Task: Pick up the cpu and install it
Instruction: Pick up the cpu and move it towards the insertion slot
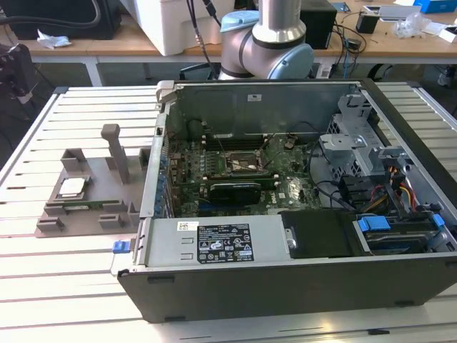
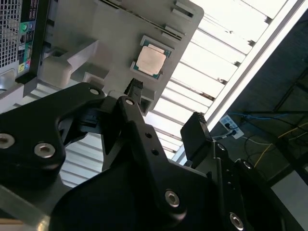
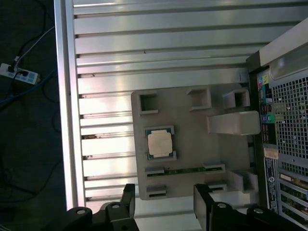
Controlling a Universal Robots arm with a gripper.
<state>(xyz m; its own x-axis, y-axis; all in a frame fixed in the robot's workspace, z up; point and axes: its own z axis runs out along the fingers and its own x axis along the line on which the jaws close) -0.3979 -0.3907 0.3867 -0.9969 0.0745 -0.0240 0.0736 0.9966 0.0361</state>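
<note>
Silvery cpu [image 1: 72, 187] resting in grey holder [image 1: 96, 187] at the exterior view's left, on slatted table [image 1: 71, 286]; black fingers [image 3: 128, 197] spread wide, clear of it, gripping nothing.

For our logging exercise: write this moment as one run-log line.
gripper: open, empty | cpu: in gray holder tray beside computer case | contact: none | task: cpu not yet picked up

Slatted metal table [image 1: 57, 286]; cluttered wooden workbench [image 1: 114, 44] behind; white power strip [image 3: 19, 75] on dark floor [image 3: 29, 144].
</note>
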